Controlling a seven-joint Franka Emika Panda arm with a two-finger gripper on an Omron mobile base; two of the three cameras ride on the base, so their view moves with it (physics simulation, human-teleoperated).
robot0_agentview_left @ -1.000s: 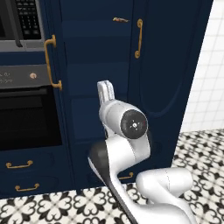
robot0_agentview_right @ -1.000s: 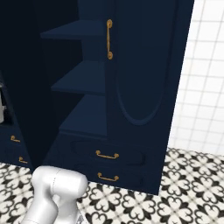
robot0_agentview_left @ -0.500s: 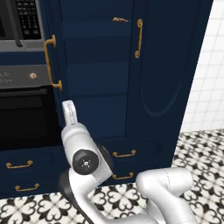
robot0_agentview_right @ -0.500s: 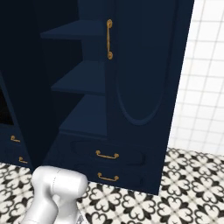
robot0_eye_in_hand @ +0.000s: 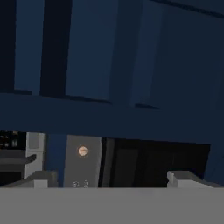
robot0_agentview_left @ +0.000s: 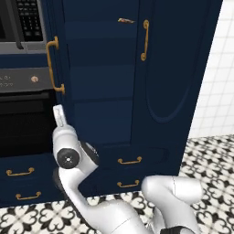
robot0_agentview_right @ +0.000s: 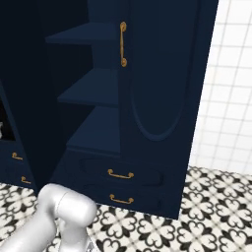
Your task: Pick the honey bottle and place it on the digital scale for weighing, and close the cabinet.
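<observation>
The tall navy cabinet (robot0_agentview_left: 173, 82) stands ahead with its left door (robot0_agentview_left: 55, 27) swung open, brass handle (robot0_agentview_left: 52, 64) facing out. Inner shelves (robot0_agentview_right: 91, 86) show behind it, with a small item on an upper one. The right door (robot0_agentview_right: 162, 74) is closed, and two drawers (robot0_agentview_right: 120, 173) sit below. The honey bottle and the digital scale are out of view. My gripper (robot0_eye_in_hand: 114, 180) is open, its fingertips (robot0_eye_in_hand: 41, 178) wide apart with nothing between them. It points at the open door's edge and the oven panel. My wrist (robot0_agentview_left: 68, 157) hangs low in front of the oven.
A black built-in oven (robot0_agentview_left: 23, 123) with a grey control panel (robot0_eye_in_hand: 83, 162) and a knob (robot0_eye_in_hand: 82, 151) stands left of the cabinet, with a microwave (robot0_agentview_left: 25, 20) above it. Low navy drawers (robot0_agentview_left: 20, 183) lie beneath. White wall tiles (robot0_agentview_right: 229, 98) are on the right, over a patterned floor (robot0_agentview_right: 206, 211).
The arm has swung left and downward, from in front of the cabinet's middle to low before the oven. The base and the cabinet doors have not moved.
</observation>
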